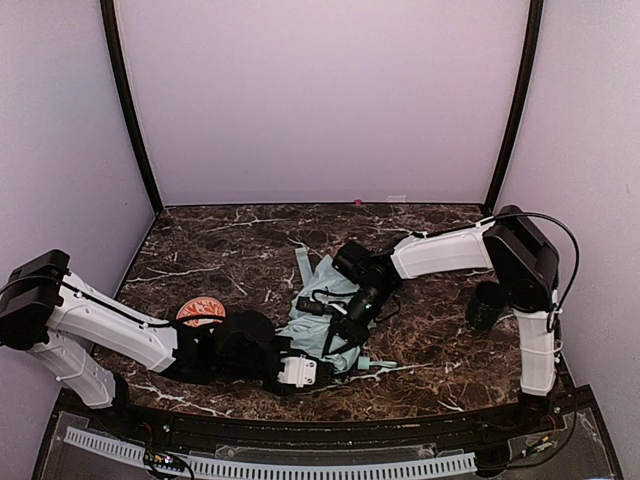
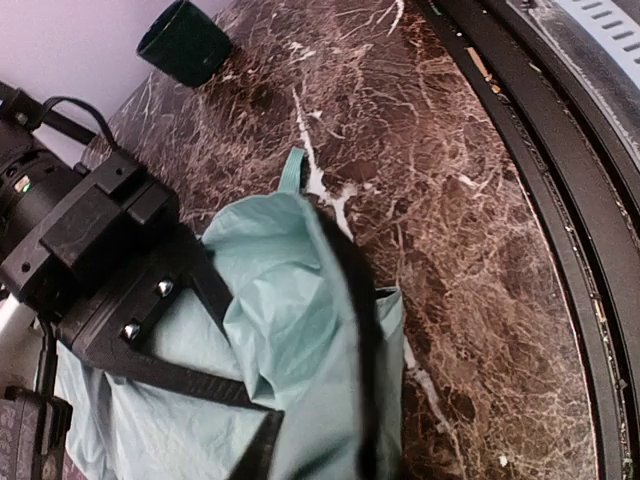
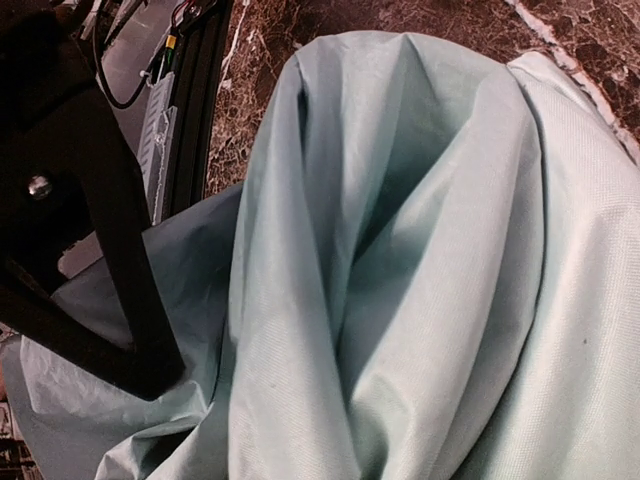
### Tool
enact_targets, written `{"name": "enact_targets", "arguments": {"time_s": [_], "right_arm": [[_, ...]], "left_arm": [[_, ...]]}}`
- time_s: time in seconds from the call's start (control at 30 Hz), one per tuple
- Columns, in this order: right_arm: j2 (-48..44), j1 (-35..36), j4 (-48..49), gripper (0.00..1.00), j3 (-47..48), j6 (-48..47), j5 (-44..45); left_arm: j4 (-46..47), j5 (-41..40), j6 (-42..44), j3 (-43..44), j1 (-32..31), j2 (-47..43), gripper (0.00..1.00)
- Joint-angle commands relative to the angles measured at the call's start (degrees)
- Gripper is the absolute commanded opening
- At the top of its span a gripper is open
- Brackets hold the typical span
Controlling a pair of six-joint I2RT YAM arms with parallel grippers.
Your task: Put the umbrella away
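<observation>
From above, the umbrella (image 1: 306, 322) lies collapsed in a crumpled mint heap on the dark marble worktop (image 1: 230, 245). The right fingers (image 1: 338, 322) are down on top of the umbrella, their arm coming in from its right side. They are closed tight together, but I cannot tell whether any fabric is pinched between them. The left fingers (image 1: 322, 366) sit at the umbrella's near edge, right against the cloth. How wide they stand does not show. A dark green cup (image 1: 487, 305) stands well to the right of the umbrella. A round orange-red object (image 1: 200, 311) lies to the umbrella's left, partly behind the left arm.

In the left wrist view, the umbrella (image 2: 290, 330) is bunched. A narrow mint tab (image 2: 292, 172) pokes out from its far side onto the worktop (image 2: 450, 200). The right fingers (image 2: 120, 300) rest on the cloth. The cup (image 2: 185, 42) stands well beyond the umbrella. The left arm's own fingers show here as dark blurs against the cloth.

In the right wrist view, folds of the umbrella (image 3: 430, 280) fill nearly everything. One black finger of the right fingers (image 3: 110, 300) lies against the cloth, and a strip of worktop (image 3: 450, 15) shows beyond.
</observation>
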Motion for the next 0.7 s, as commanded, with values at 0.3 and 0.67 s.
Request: {"name": "enact_targets", "arguments": {"time_s": [0.3, 0.67], "right_arm": [[-7.8, -0.9, 1.9, 0.57, 6.0, 7.3, 9.4], [-12.2, -4.6, 6.7, 0.72, 7.8, 21.4, 23.6]], "left_arm": [[-9.8, 6.4, -6.5, 4.5, 0.0, -2.9, 0.0], [-12.1, 6.7, -8.3, 6.3, 0.0, -3.4, 0.0]]}}
